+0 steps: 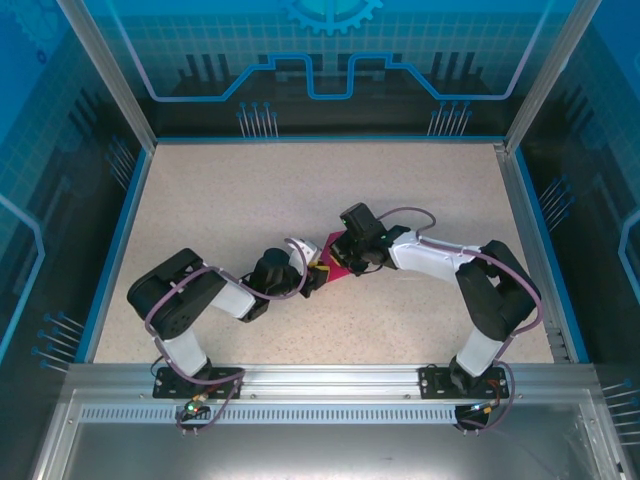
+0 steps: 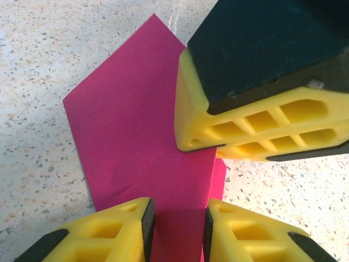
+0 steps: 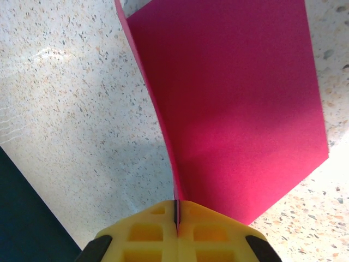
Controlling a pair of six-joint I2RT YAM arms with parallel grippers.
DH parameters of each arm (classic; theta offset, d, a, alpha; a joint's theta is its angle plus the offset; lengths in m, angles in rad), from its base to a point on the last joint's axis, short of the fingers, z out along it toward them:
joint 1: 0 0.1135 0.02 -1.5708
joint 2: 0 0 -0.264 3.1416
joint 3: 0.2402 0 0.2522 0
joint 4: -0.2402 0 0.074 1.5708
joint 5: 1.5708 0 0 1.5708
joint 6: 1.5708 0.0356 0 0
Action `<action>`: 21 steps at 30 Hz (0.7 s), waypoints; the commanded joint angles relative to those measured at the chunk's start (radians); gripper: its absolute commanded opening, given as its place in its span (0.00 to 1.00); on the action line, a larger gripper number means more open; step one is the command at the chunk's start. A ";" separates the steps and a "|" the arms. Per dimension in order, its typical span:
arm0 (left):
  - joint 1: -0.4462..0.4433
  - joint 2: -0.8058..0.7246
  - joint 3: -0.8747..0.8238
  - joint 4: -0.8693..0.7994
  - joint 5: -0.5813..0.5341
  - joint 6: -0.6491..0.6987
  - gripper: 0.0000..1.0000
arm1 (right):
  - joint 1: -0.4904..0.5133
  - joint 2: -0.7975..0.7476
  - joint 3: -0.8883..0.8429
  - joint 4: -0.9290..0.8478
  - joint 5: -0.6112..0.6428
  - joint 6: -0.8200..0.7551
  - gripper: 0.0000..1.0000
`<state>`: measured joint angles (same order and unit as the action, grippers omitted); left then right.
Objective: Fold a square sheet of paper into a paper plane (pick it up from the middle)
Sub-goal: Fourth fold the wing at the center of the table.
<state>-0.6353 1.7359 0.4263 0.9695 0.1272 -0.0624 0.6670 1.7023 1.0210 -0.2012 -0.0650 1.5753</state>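
Left gripper [image 2: 178, 218] stands partly open astride the pink sheet of paper [image 2: 136, 125], which lies in the middle of the bench [image 1: 200, 220]; right gripper [image 3: 176, 206] is clamped shut on that sheet's raised folded edge.

Bright, diffuse overhead light on the speckled counter [image 1: 300, 200], its grain crisp in both wrist views, with pale glare patches and a soft grey shadow left of the right tool [image 3: 175, 206].

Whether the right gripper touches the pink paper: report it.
Touching. The right wrist view shows the right gripper shut on the pink paper, its edge pinched between the fingers.
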 commanded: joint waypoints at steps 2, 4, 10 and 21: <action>-0.006 0.013 -0.010 0.038 -0.021 -0.005 0.30 | -0.006 0.022 0.017 -0.027 -0.051 0.023 0.00; -0.006 0.014 -0.003 0.032 -0.020 -0.001 0.28 | -0.007 0.029 0.021 -0.018 -0.072 0.026 0.01; -0.006 0.025 -0.003 0.028 -0.032 0.002 0.18 | -0.024 0.012 0.023 -0.027 -0.081 -0.012 0.32; -0.004 0.003 -0.008 -0.002 -0.007 -0.155 0.16 | -0.115 -0.136 -0.088 0.108 -0.110 -0.494 0.72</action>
<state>-0.6353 1.7515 0.4259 0.9730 0.1097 -0.1352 0.5713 1.5658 0.9771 -0.1787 -0.1184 1.2884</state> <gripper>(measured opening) 0.159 0.715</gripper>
